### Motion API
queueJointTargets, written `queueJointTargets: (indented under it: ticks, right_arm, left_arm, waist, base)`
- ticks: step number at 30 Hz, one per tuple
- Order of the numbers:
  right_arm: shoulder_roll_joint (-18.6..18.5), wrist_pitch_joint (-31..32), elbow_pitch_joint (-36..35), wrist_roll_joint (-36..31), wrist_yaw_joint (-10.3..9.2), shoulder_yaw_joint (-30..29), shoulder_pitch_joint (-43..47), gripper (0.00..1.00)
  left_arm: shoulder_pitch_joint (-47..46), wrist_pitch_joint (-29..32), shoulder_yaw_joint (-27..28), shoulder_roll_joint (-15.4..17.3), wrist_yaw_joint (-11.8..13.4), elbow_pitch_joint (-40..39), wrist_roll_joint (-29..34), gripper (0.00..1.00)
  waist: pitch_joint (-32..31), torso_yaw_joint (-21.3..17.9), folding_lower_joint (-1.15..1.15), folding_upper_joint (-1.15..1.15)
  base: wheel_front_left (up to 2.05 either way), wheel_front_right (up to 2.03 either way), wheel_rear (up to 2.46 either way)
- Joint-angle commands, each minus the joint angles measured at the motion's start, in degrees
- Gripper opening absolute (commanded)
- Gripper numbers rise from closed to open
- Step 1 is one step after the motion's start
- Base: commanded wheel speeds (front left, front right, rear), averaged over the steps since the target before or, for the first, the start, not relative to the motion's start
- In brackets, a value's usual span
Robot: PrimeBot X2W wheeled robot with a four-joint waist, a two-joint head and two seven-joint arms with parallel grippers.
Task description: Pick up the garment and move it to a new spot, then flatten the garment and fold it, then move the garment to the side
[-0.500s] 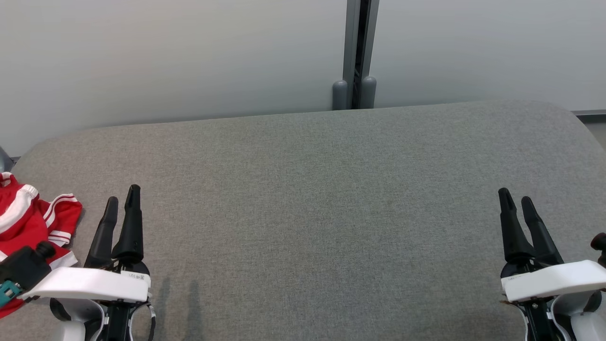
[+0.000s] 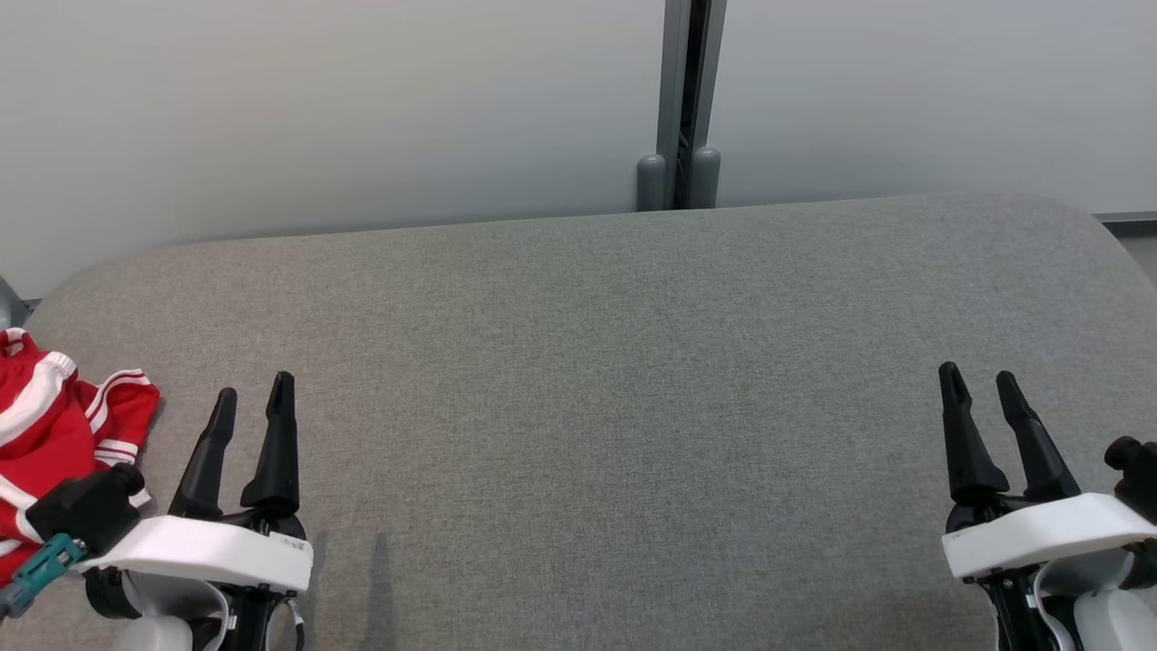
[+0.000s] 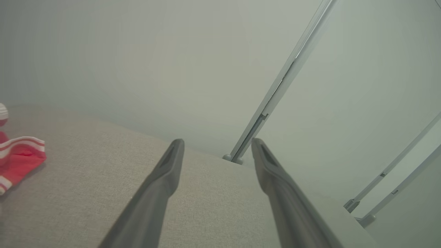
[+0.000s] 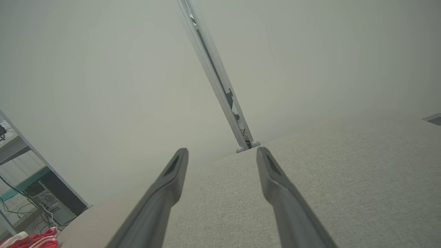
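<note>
One crumpled red garment with white stripes (image 2: 54, 416) lay at the left edge of the grey fabric-covered table (image 2: 615, 362), near the front. Just beside it, nearer the middle, hovered the left gripper (image 2: 254, 391), its two dark fingers spread apart and holding nothing. Well apart, by the right edge, the right gripper (image 2: 976, 378) was likewise parted and empty. Behind the far edge stood one grey metal post (image 2: 689, 90) with two rounded grey caps (image 2: 650, 181) at its base.

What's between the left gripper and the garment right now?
Nothing visible. The red garment lies crumpled at the left end of the grey surface, just left of the open left gripper, with bare fabric between them.
</note>
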Motion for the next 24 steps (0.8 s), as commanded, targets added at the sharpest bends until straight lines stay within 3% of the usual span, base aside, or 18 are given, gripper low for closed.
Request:
queueJointTargets:
  ticks: [1, 24]
  right_arm:
    - [-0.23, -0.62, -0.41, -1.33, 0.02, -0.12, -1.47, 1.0]
    - [0.46, -2.15, 3.39, -15.7, 0.01, -0.29, -2.28, 1.0]
  left_arm:
    - [-1.69, -0.57, -0.13, 0.79, 0.18, -0.32, 1.41, 1.0]
    - [-2.18, -4.55, -2.9, 1.98, 1.44, 4.19, 13.47, 1.0]
  waist:
    - [-0.01, -0.02, 0.0, 0.0]
    - [0.03, 0.2, 0.0, 0.0]
  base:
    - [0.0, 0.0, 0.0]
    - [0.0, 0.0, 0.0]
